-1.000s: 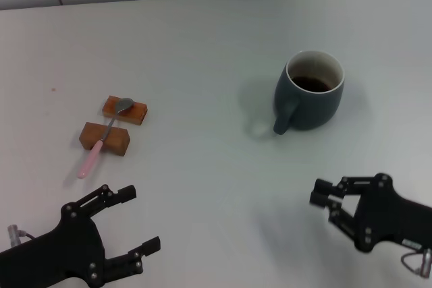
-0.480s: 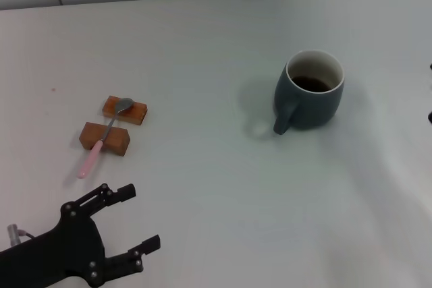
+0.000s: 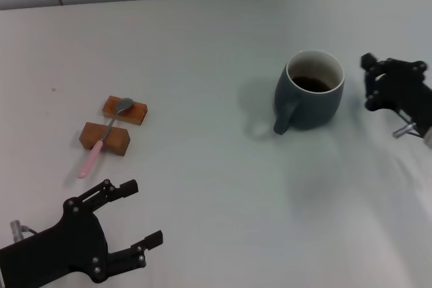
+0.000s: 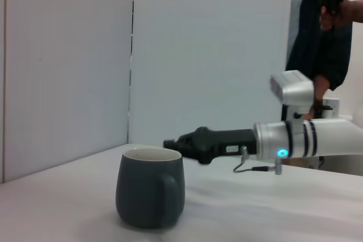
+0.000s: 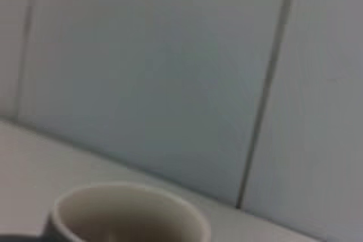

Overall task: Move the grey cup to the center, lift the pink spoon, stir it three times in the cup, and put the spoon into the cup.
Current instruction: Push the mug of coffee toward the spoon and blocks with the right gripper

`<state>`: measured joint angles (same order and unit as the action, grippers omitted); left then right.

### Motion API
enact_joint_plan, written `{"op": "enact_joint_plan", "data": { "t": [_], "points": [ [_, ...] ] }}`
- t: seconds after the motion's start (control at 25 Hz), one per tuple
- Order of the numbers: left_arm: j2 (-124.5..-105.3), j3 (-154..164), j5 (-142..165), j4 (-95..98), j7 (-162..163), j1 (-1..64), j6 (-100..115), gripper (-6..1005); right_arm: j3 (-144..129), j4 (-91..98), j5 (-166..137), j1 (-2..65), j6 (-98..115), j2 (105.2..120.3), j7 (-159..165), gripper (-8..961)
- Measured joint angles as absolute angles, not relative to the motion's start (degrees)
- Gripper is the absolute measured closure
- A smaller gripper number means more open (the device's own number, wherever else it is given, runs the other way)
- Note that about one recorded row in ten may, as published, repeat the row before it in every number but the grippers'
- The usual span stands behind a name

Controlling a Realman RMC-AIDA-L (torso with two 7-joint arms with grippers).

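Note:
The grey cup [image 3: 309,94] stands upright right of the table's middle, with dark liquid inside and its handle turned toward the front left. My right gripper [image 3: 368,83] is shut just to the right of the cup, at cup height and apart from it. The cup also shows in the left wrist view [image 4: 150,187], with the right gripper [image 4: 180,142] behind it, and its rim shows in the right wrist view [image 5: 129,212]. The pink spoon [image 3: 100,145] lies across two brown wooden blocks at the left. My left gripper [image 3: 142,214] is open and empty in front of the spoon.
The two wooden blocks, far [image 3: 125,110] and near [image 3: 104,137], hold the spoon off the white table [image 3: 202,166]. A tiled wall runs along the table's back edge. A person stands beyond the table in the left wrist view [image 4: 317,32].
My right gripper has gone from the front right, out of view for a moment, to beside the cup's right side. The left gripper, cup and spoon have stayed put.

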<state>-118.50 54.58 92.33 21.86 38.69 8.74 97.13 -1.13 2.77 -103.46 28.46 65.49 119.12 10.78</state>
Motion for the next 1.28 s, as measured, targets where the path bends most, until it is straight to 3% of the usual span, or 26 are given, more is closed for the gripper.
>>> {"op": "enact_joint_plan", "data": {
  "t": [1.28],
  "points": [
    [-118.47,54.41,91.67,21.71,38.58,9.02,97.94,176,-9.16,-5.83,-108.62,36.86,61.32,119.44,4.25,939]
  ]
}}
